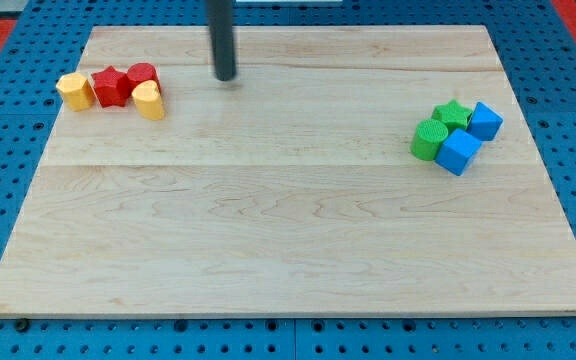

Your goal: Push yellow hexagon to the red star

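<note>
1. Hovering in the camera view, my tip (226, 76) sits right of the cluster; I have no fingers, only a rod.
2. Yellow hexagon (74, 90) already touches red star (111, 87) at the desk (288, 230) top-left; I'd nudge gently rightward from its left.

Pale wooden board (288, 230) with visible grain and plank seams, smooth satin finish. It's sitting on a blue perforated base (8, 150) that looks like matt plastic or painted metal, can't tell which. The dark grey rod (224, 35) looks smooth, matt.
</note>
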Action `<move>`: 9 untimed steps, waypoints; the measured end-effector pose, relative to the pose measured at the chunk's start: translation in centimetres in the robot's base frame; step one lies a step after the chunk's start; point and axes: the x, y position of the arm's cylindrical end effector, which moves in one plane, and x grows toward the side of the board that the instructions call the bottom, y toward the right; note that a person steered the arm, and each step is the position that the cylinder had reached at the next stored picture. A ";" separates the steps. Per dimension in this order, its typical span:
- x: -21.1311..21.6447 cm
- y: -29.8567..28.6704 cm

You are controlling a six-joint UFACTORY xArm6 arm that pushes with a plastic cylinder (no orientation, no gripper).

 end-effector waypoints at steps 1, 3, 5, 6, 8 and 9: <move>-1.0 -11.3; -1.0 -18.5; 1.5 -18.4; 2.2 -18.3; 4.2 -17.0; 5.5 -17.0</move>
